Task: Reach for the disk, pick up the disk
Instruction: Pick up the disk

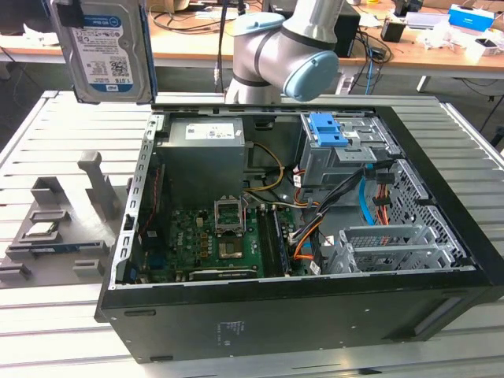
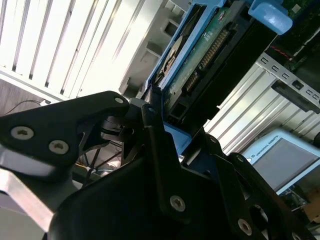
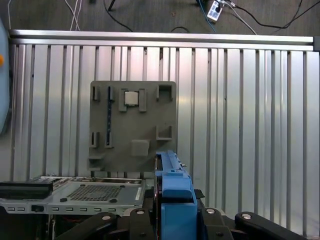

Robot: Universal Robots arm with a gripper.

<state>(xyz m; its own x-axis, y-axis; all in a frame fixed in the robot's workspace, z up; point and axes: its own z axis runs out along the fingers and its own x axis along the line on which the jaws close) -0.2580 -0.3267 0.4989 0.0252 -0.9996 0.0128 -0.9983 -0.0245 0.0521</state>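
The disk (image 1: 104,49), a silver-grey hard drive with a white-and-blue label and blue side rails, hangs upright high above the table at the exterior view's upper left. My gripper (image 3: 172,220) is shut on the disk (image 3: 172,192), with black fingers (image 3: 100,220) either side of its blue rail. In the second wrist view the gripper (image 2: 160,117) clamps the disk (image 2: 200,55) at one end, where its green circuit board and connector face show. The disk touches nothing else.
An open black computer case (image 1: 315,303) lies on the slatted metal table (image 1: 47,346), with a blue bracket (image 1: 327,130) in its drive cage. A grey fixture plate (image 1: 63,228) holding a small square chip (image 1: 39,231) sits at the exterior view's left. The arm (image 1: 283,47) stands behind the case.
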